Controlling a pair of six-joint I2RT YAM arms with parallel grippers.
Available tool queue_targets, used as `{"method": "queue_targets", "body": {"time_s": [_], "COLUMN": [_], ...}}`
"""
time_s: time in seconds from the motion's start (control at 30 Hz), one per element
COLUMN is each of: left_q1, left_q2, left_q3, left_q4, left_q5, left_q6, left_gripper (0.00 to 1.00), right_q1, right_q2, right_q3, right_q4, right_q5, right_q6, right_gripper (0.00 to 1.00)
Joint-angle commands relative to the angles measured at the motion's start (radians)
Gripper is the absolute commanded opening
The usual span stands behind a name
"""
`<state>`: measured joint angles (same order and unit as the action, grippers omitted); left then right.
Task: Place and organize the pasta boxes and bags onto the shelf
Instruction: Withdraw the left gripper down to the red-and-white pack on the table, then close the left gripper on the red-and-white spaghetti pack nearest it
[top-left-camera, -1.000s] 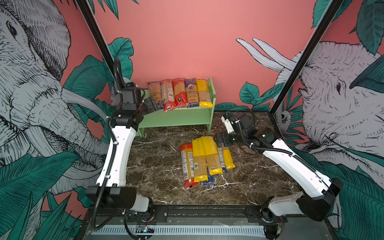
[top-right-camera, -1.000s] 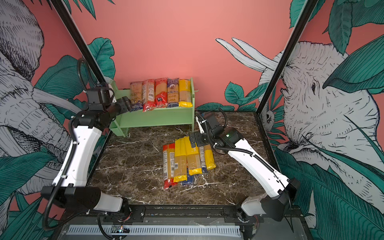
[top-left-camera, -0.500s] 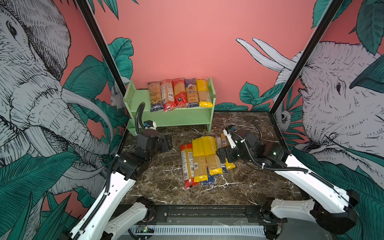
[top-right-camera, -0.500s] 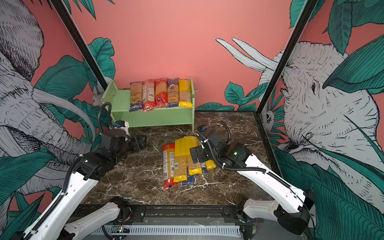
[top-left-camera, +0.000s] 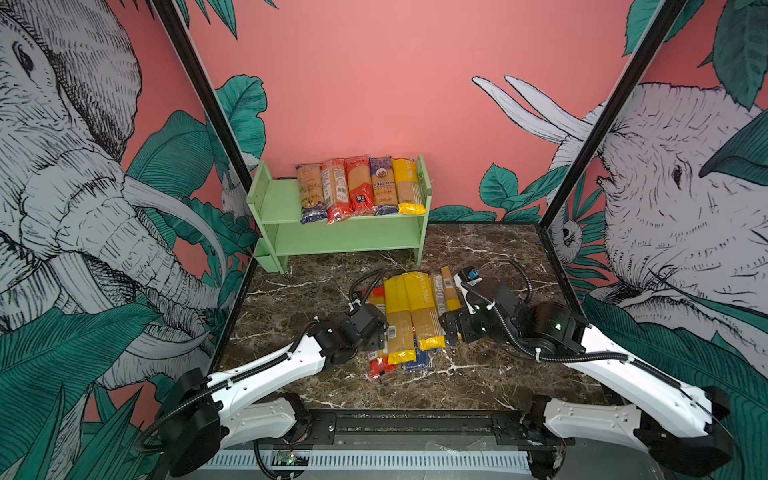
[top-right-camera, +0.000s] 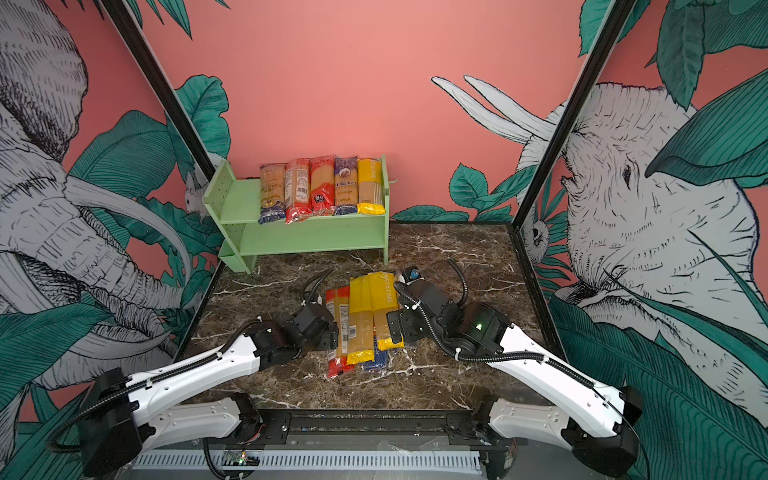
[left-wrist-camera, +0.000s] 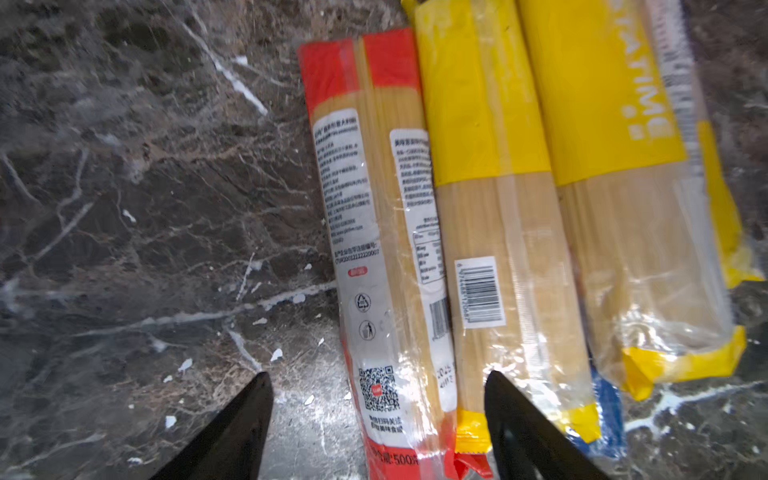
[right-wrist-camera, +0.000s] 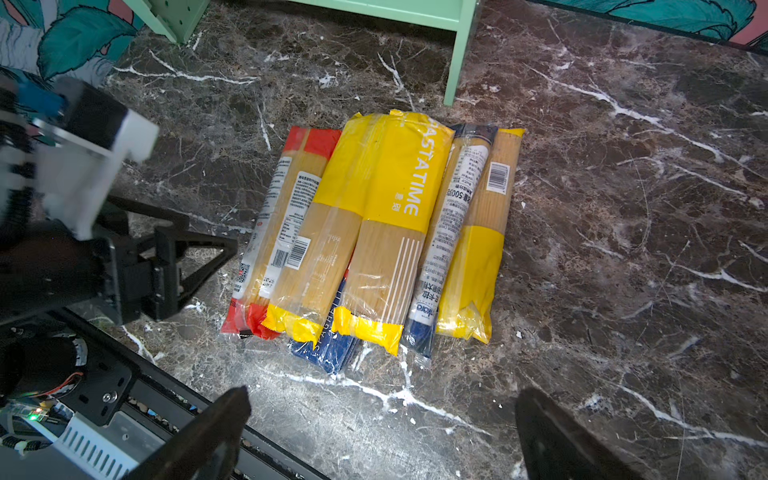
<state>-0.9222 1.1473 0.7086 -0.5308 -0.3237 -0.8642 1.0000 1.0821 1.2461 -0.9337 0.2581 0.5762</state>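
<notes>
A pile of pasta packs (top-left-camera: 411, 320) (top-right-camera: 365, 320) lies on the marble tabletop, yellow ones on top, red-ended ones on its left edge, a dark-blue one underneath. Several more packs (top-left-camera: 359, 187) lie side by side on the top board of the green shelf (top-left-camera: 278, 199) (top-right-camera: 241, 199). My left gripper (top-left-camera: 380, 332) (left-wrist-camera: 378, 399) is open, low at the pile's left side. A red-ended pack (left-wrist-camera: 365, 232) runs between its fingers, untouched by either. My right gripper (top-left-camera: 449, 332) (right-wrist-camera: 384, 415) is open over bare marble at the pile's right front, holding nothing.
The shelf's lower board (top-left-camera: 345, 241) holds nothing. Bare marble (top-left-camera: 498, 374) surrounds the pile. A black rail (top-left-camera: 415, 424) runs along the front edge. Painted walls close in the left, back and right sides.
My left arm has swung down from the shelf to the left side of the pile. My right arm has drawn nearer the front, beside the pile. The packs have not moved.
</notes>
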Motion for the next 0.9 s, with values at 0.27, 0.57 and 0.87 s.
{"method": "queue_targets", "body": {"time_s": [0.27, 0.57, 0.87], "left_q1": [-0.047, -0.047, -0.007], "left_q2": [0.141, 0.232, 0.251], "left_q3": [-0.057, -0.086, -0.127], "left_q4": [0.160, 0.180, 0.175], "left_q5": [0.030, 0.027, 0.021], "left_q6": [-0.102, -0.130, -0.144], "left_gripper": [0.80, 0.78, 0.63], "right_q1": [0.008, 0.006, 0.006], "right_q2": [0.001, -0.009, -0.007], "right_q3": [-0.018, -0.017, -0.010], "right_q4": [0.012, 0.011, 0.016], "right_q5": [0.033, 0.042, 0.047], "right_q6": [0.008, -0.002, -0.013], "right_gripper": [0.99, 0.99, 0.99]}}
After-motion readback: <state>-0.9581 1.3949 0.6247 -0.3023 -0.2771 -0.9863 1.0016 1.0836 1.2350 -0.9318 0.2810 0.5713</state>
